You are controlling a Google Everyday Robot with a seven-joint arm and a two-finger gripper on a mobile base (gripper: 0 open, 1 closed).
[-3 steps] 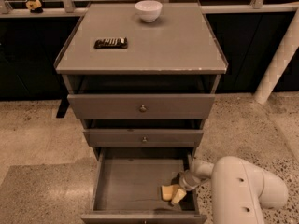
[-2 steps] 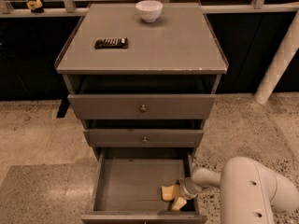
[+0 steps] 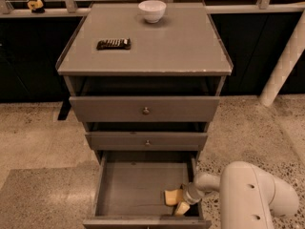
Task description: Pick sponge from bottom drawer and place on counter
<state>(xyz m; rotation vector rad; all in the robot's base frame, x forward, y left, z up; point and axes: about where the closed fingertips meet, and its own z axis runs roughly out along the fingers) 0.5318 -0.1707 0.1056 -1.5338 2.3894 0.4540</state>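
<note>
The bottom drawer [image 3: 136,187] of the grey cabinet is pulled open, showing its flat grey floor. My gripper [image 3: 175,202] reaches down into its front right corner from the white arm [image 3: 248,194] at the lower right. A pale-yellow piece [image 3: 181,208] lies right at the gripper's tip by the drawer's front wall. It may be the sponge. The counter [image 3: 181,46] is the cabinet's flat grey top, well above the gripper.
A white bowl [image 3: 152,10] stands at the back of the counter, and a dark flat bar [image 3: 114,44] lies on its left side. Two shallower drawers with knobs are partly open above the bottom one. A white post [image 3: 286,63] leans at the right. Speckled floor surrounds the cabinet.
The white arm has shifted right and lower in the picture. The gripper's tip has moved slightly toward the drawer's front right corner. Bowl and bar have not moved.
</note>
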